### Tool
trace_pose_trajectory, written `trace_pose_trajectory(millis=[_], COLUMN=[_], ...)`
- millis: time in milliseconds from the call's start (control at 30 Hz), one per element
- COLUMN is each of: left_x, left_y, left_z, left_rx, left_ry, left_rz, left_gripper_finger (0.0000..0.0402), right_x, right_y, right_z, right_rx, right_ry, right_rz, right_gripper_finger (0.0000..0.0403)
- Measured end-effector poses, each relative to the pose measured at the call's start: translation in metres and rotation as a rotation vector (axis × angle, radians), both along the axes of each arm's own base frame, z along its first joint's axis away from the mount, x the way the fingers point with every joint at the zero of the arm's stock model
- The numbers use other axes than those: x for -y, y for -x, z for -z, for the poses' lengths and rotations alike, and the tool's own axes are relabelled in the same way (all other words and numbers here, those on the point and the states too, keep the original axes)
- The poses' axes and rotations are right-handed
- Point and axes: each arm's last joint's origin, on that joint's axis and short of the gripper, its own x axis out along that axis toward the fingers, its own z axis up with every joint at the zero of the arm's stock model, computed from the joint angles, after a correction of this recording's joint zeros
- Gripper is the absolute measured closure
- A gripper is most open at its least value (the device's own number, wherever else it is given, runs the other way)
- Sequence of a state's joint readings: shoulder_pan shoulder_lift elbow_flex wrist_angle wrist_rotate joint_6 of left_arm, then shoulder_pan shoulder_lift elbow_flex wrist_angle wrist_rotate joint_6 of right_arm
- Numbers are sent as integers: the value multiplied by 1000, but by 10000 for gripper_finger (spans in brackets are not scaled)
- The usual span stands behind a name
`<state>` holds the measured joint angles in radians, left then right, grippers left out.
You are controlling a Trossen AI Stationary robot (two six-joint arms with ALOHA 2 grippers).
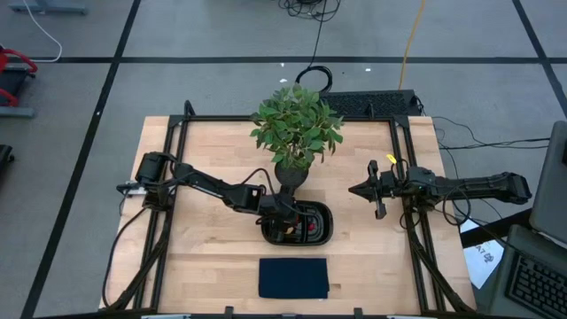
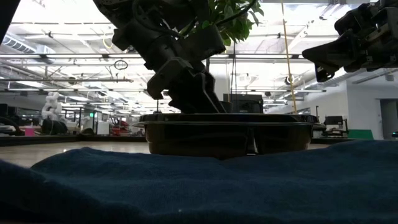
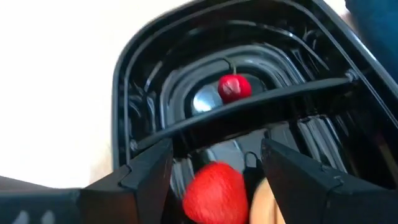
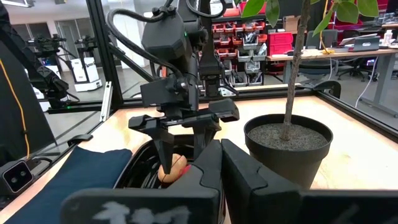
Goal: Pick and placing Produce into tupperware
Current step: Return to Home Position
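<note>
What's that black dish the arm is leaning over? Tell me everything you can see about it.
The black container is a shallow oval tub, glossy like thin plastic, with a rounded rim, ribbed floor and a divider making two compartments. It sits flat on the wooden table, between the potted plant and the blue cloth. One compartment holds a cherry, the other a strawberry. The left gripper hangs over the strawberry, fingers open.
</note>
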<state>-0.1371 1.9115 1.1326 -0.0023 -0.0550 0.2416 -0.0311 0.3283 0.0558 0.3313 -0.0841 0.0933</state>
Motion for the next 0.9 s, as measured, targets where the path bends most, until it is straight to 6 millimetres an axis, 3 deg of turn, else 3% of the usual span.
trace_pose_trajectory(millis=[100,267,367,533,667,900], left_x=[1,6,6,2,-2,-4], left_y=[2,11,27,54,74,117], left_z=[-13,-59,-82,-110,-119,-109], left_rx=[28,139,137,111,46,180], left_ry=[-38,-123,-170,-234,-230,-216], left_rz=[34,30,3,-108,-157,-185], left_gripper_finger=[155,179,216,311,388,399], right_x=[0,0,0,0,0,-1], right_y=[0,0,0,0,0,1], right_z=[0,0,0,0,-1,-3], right_rx=[0,0,1,0,6,27], right_ry=[0,0,0,0,0,2], right_rz=[0,0,0,0,0,-46], right_gripper_finger=[403,403,403,403,403,403])
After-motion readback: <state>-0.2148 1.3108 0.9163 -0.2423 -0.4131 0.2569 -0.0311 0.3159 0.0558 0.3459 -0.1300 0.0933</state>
